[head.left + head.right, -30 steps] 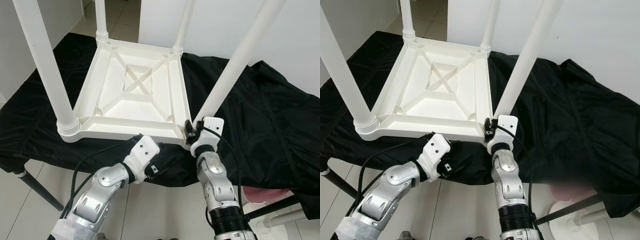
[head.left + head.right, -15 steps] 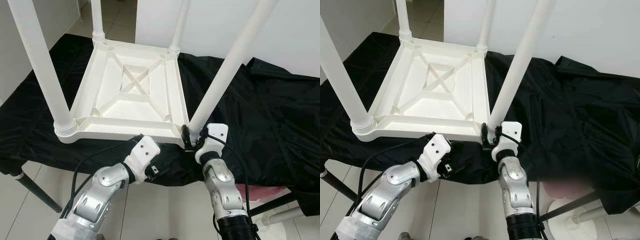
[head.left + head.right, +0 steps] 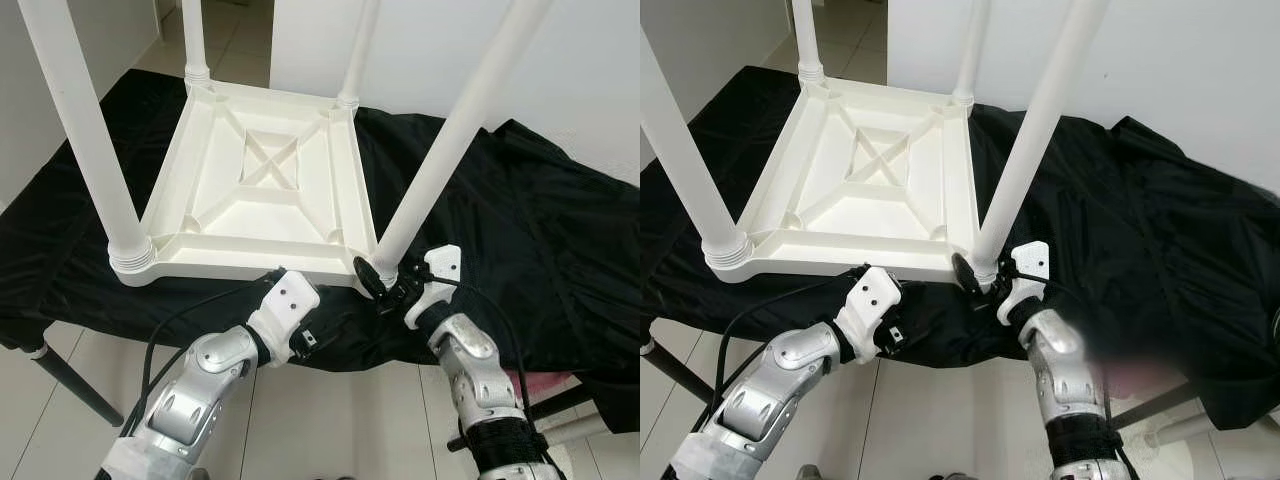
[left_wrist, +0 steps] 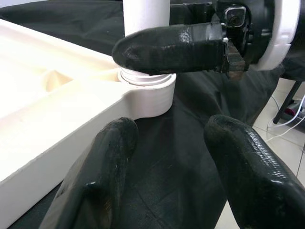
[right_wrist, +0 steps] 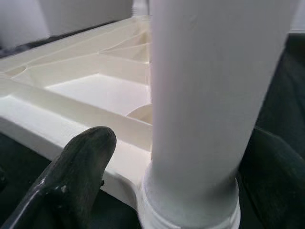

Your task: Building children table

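Lying upside down on a black cloth, the white children's table is shown with its ribbed underside facing up and four white legs rising from its corners. The near-right leg is seated in the corner socket at about 5 o'clock of the tabletop, and the near-left leg in the socket at about 7 o'clock; the two far legs stand at 11 and 1 o'clock.

The right gripper is placed at the base of the near-right leg, its two black fingers spread to either side of the leg just above the threaded collar. In the right wrist view one finger is seen beside the leg with a gap between them, and the other finger lies behind it; whether the leg is actually touched cannot be told.

The left gripper is held below the table's near edge, at about 6 o'clock, its fingers parted over the cloth and gripping nothing. The same corner socket and one right finger are seen just ahead of it.
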You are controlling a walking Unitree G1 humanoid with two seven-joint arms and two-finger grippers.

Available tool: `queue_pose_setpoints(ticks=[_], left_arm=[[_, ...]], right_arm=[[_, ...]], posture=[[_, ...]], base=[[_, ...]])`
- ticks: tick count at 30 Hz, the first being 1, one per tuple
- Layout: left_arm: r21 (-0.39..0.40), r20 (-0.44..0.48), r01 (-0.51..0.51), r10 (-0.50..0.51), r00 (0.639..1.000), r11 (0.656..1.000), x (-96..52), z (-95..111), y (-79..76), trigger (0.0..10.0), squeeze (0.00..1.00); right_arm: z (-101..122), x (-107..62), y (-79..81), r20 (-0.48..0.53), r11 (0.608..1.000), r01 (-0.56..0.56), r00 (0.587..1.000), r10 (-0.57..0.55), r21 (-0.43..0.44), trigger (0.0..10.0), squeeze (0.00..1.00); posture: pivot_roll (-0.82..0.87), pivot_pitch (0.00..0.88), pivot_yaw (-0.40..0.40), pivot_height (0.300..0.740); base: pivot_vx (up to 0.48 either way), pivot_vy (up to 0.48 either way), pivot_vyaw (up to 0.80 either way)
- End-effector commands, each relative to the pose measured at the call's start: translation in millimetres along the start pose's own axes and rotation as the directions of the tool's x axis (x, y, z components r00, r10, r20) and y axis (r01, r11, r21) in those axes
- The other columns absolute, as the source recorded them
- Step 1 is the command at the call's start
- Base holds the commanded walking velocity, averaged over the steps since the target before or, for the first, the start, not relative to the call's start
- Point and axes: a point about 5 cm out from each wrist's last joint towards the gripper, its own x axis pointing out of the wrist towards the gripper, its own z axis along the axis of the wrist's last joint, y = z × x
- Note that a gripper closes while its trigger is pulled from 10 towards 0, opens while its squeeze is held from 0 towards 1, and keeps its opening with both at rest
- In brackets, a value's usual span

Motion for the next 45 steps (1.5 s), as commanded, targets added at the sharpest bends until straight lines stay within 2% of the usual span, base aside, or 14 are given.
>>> queue_pose_setpoints(ticks=[1,3,8,16,17,18,19,30,31,33,34,39,43,45], left_arm=[[0.003,-0.004,0.005,-0.005,1.000,1.000,1.6,1,-1.9,10.0,0.00],[0.007,-0.005,0.003,-0.003,1.000,1.000,1.5,1,-1.4,10.0,0.00],[0.007,0.000,-0.006,0.006,1.000,1.000,2.1,3,0.6,10.0,0.00],[0.007,0.003,-0.011,0.011,1.000,1.000,3.0,4,0.9,10.0,0.00],[0.007,0.005,-0.017,0.017,1.000,1.000,3.0,5,1.1,10.0,0.00],[0.007,0.005,-0.017,0.017,1.000,1.000,3.0,5,1.1,10.0,0.00],[0.007,0.006,-0.024,0.024,1.000,1.000,2.6,5,1.6,10.0,0.00],[0.002,0.003,-0.044,0.044,0.999,0.999,-0.1,5,2.5,10.0,0.00],[0.002,0.002,-0.043,0.043,0.999,0.999,-0.2,5,2.6,10.0,0.00],[0.002,0.002,-0.043,0.043,0.999,0.999,-0.2,5,2.6,10.0,0.00],[0.002,0.001,-0.042,0.042,0.999,0.999,-0.3,5,2.6,10.0,0.00],[0.002,0.000,-0.034,0.034,0.999,0.999,0.4,4,2.0,10.0,0.00],[-0.001,0.000,-0.028,0.028,1.000,1.000,1.4,4,0.9,10.0,0.00],[-0.001,0.000,-0.028,0.028,1.000,1.000,1.4,4,0.9,10.0,0.00]], right_arm=[[-2,-2.2,-3.7,-0.002,1.000,-0.005,1.000,0.005,0.004,10.0,0.00],[-3,3.5,-7.1,-0.031,0.998,-0.050,0.998,0.049,-0.031,10.0,0.00],[-2,15.6,-8.3,-0.051,0.990,-0.135,0.990,0.132,-0.050,10.0,0.00],[-1,27.0,-6.3,-0.078,0.973,-0.216,0.975,0.210,-0.077,10.0,0.00],[-1,32.7,-7.1,-0.096,0.965,-0.248,0.966,0.239,-0.086,0.5,0.00],[-1,32.7,-7.1,-0.096,0.965,-0.248,0.966,0.239,-0.086,0.5,0.00],[-1,33.9,-8.5,-0.101,0.964,-0.253,0.965,0.244,-0.086,0.0,0.00],[-8,29.2,-15.3,-0.120,0.965,-0.254,0.962,0.247,-0.056,0.0,0.00],[-8,28.9,-15.4,-0.115,0.967,-0.249,0.963,0.242,-0.050,0.8,0.00],[-8,28.9,-15.4,-0.115,0.967,-0.249,0.963,0.242,-0.050,0.8,0.00],[-8,29.2,-15.7,-0.106,0.970,-0.238,0.967,0.233,-0.042,10.0,0.00],[-5,31.4,-15.5,-0.092,0.984,-0.174,0.981,0.170,-0.036,10.0,0.00],[-3,33.2,-9.3,-0.055,0.998,-0.056,0.997,0.054,-0.029,10.0,0.00],[-3,33.2,-8.6,-0.048,0.999,-0.043,0.998,0.042,-0.022,10.0,0.00]], posture=[[0.09,0.062,-0.145,0.740],[0.10,0.064,-0.143,0.740],[0.10,0.071,-0.140,0.740],[0.11,0.075,-0.139,0.740],[0.12,0.077,-0.144,0.740],[0.12,0.077,-0.144,0.740],[0.12,0.079,-0.148,0.740],[0.13,0.087,-0.154,0.740],[0.12,0.087,-0.151,0.740],[0.12,0.087,-0.151,0.740],[0.12,0.089,-0.150,0.740],[0.11,0.091,-0.147,0.740],[0.10,0.092,-0.145,0.740],[0.10,0.092,-0.145,0.740]], base=[[0.000,0.000,0.00],[0.000,0.000,0.00],[0.000,0.000,0.00],[0.000,0.000,0.00],[0.000,0.000,0.00],[0.000,0.000,0.00],[0.000,0.000,0.00],[0.000,0.000,0.00],[0.000,0.000,0.00],[0.000,0.000,0.00],[0.000,0.000,0.00],[0.000,0.000,0.00],[0.000,0.000,0.00],[0.000,0.000,0.00]])
